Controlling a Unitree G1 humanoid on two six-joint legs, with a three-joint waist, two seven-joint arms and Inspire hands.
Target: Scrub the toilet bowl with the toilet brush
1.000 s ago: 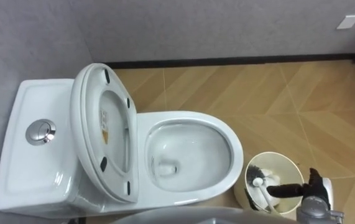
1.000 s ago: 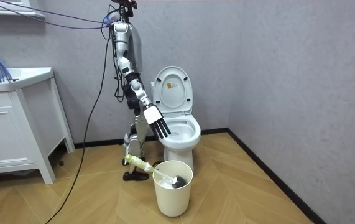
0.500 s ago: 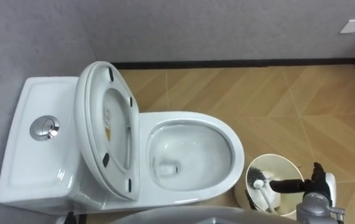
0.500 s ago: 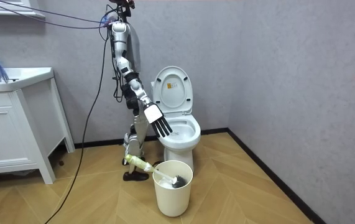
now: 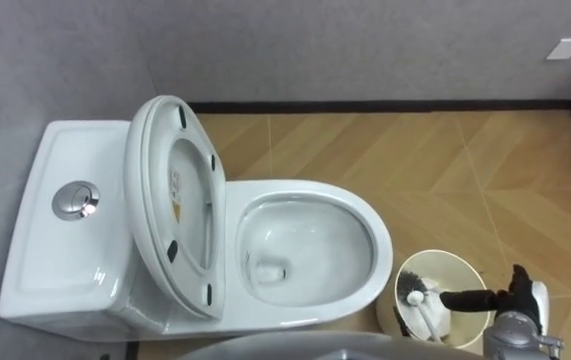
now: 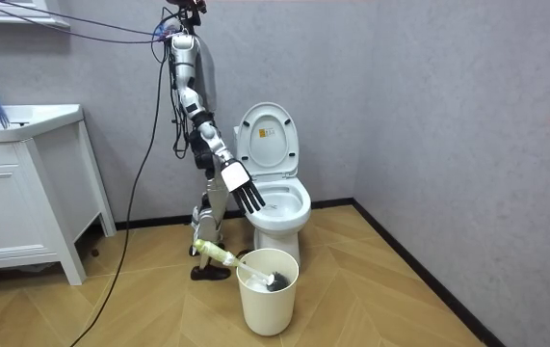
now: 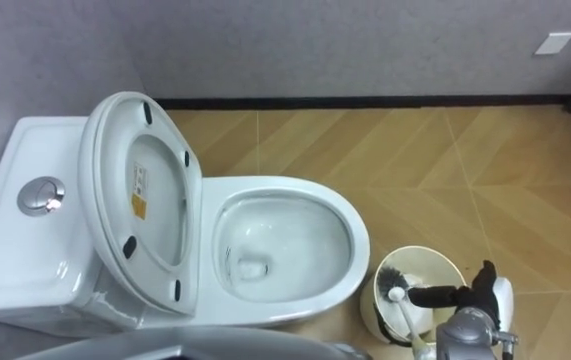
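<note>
1. Toilet (image 5: 378, 250): seat and lid (image 5: 180, 200) stood raised against the tank (image 5: 65, 240). The bowl was open to the brush.
2. Toilet brush (image 5: 428, 316): it lay head-down in the white bucket (image 5: 465, 262), with its pale handle leaning out over the rim. The bucket stood on the wooden floor (image 5: 465, 160), just beside the front of the bowl, on the robot's right.
3. Right hand (image 5: 521, 300): it hovered at the bucket holding nothing, its fingers (image 5: 465, 297) straight and reaching across the bucket mouth above the brush. I could not tell whether they touched it.
4. Step in hand: I judged this to be the reach for the brush, with no brushing begun.
5. Next move, as I judged it: lower the hand to the handle and curl the fingers round it. Then lift the brush clear of the rim without tipping the bucket, and swing it over to the bowl.
</note>
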